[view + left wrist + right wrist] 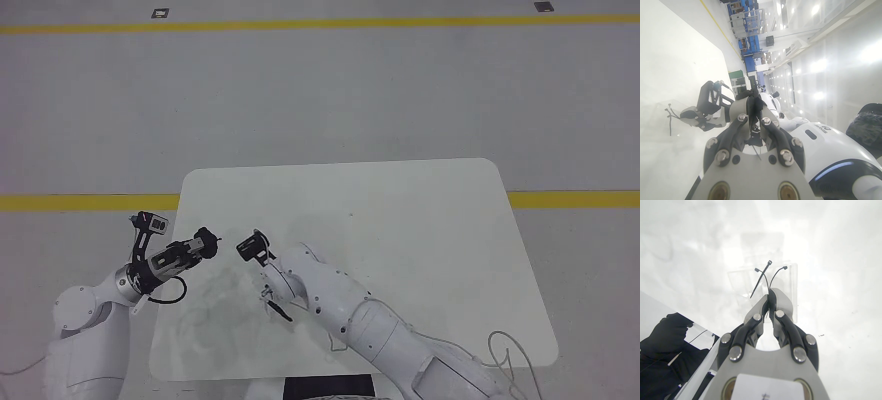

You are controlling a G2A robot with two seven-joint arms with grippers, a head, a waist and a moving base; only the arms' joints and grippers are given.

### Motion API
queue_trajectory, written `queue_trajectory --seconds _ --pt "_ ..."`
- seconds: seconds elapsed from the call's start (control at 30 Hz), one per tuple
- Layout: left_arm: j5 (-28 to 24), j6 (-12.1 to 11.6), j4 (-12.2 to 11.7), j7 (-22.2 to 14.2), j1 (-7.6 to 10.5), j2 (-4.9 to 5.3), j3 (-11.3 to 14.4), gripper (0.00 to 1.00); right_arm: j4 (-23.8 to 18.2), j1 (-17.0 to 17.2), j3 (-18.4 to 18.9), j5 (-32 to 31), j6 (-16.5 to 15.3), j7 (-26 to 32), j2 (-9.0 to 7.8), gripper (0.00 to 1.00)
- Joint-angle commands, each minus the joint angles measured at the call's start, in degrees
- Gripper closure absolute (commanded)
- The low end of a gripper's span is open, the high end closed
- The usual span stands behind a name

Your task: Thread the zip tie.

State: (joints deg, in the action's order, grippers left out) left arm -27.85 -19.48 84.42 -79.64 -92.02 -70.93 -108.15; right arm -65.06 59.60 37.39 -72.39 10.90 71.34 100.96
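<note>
Right hand point(769, 296) clamps two zip ties point(775, 274) above the clear box point(792, 285) on the desk point(420, 220); left hand point(753, 98) pinched shut. We fear the doubled grip lets one tie slip or tangle, fouling the threading.

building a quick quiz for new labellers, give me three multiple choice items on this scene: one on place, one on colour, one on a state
1. Where is the right gripper? A above the white table; B above the yellow floor line; C above bare grey floor.
2. What colour are the thin plastic zip ties? A white; B black; C red.
3. How is the right gripper? A wide open; B shut on the zip ties; C shut on nothing.
Answers: 1 A, the top view shows it over the table's left part. 2 B, they show dark against the clear plastic box. 3 B, strands run out from between its closed fingers.
</note>
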Motion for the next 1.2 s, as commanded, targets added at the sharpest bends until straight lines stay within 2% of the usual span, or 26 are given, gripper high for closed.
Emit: queue_trajectory --seconds 0.0,0.1,0.33,0.53,0.93,1.07,1.17 --pt "0.0 0.0 0.0 0.0 0.00 0.00 0.0 1.00 1.1 -0.3 0.0 0.5 -0.4 -0.3 0.18 0.99" --pt "0.0 0.0 0.0 0.0 0.00 0.00 0.0 1.00 2.4 -0.8 -0.2 1.1 -0.5 -0.7 0.51 0.96" --pt "0.0 0.0 0.0 0.0 0.00 0.00 0.0 1.00 4.7 -1.8 -0.5 2.1 -0.6 -1.6 1.19 0.82" --pt "0.0 0.0 0.0 0.0 0.00 0.00 0.0 1.00 5.5 -2.2 -0.4 2.7 -0.5 -2.5 1.51 0.81" --pt "0.0 0.0 0.0 0.0 0.00 0.00 0.0 1.00 -1.1 0.9 0.4 -0.1 0.4 -1.5 0.57 0.80" --pt "0.0 0.0 0.0 0.0 0.00 0.00 0.0 1.00 -3.5 2.5 1.2 -0.1 -1.2 -1.3 -0.04 0.81" --pt "0.0 0.0 0.0 0.0 0.00 0.00 0.0 1.00 -3.6 2.9 1.5 0.3 -2.3 -1.6 -0.21 0.82"
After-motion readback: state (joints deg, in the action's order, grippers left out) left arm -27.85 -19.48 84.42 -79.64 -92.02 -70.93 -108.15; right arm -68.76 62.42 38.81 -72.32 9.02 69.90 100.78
